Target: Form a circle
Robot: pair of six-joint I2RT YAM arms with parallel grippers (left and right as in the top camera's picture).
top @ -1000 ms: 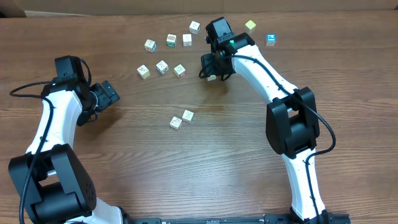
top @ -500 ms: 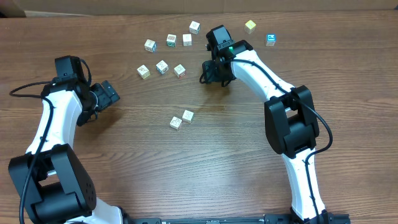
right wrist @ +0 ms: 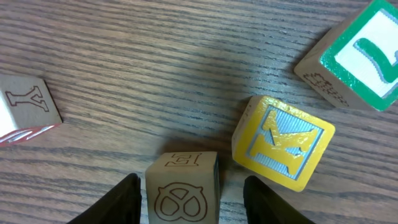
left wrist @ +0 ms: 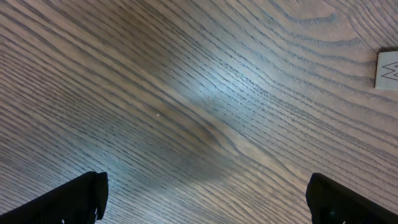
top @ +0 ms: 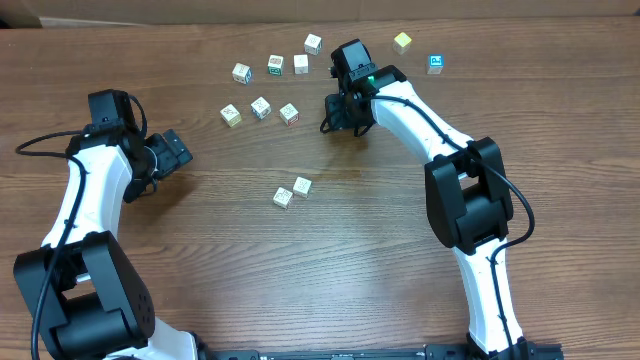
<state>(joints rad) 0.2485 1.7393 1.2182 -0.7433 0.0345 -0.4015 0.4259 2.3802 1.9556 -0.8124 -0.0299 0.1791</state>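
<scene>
Progress toward the circle is judged slight: small whitish printed toy cubes [top: 261, 107] are seen loosely scattered beside the right gripper [right wrist: 193, 200], by whose half-open jaws one tan printed cube [right wrist: 182, 180] is straddled without clear contact, while the left gripper [left wrist: 205, 202] is held wide open, empty, well apart.

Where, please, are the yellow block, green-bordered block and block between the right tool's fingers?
yellow block [right wrist: 283, 146]: right wrist view, printed face
green-bordered block [right wrist: 364, 56]: right wrist view, printed face
straddled block [right wrist: 182, 193]: right wrist view, front face
</scene>
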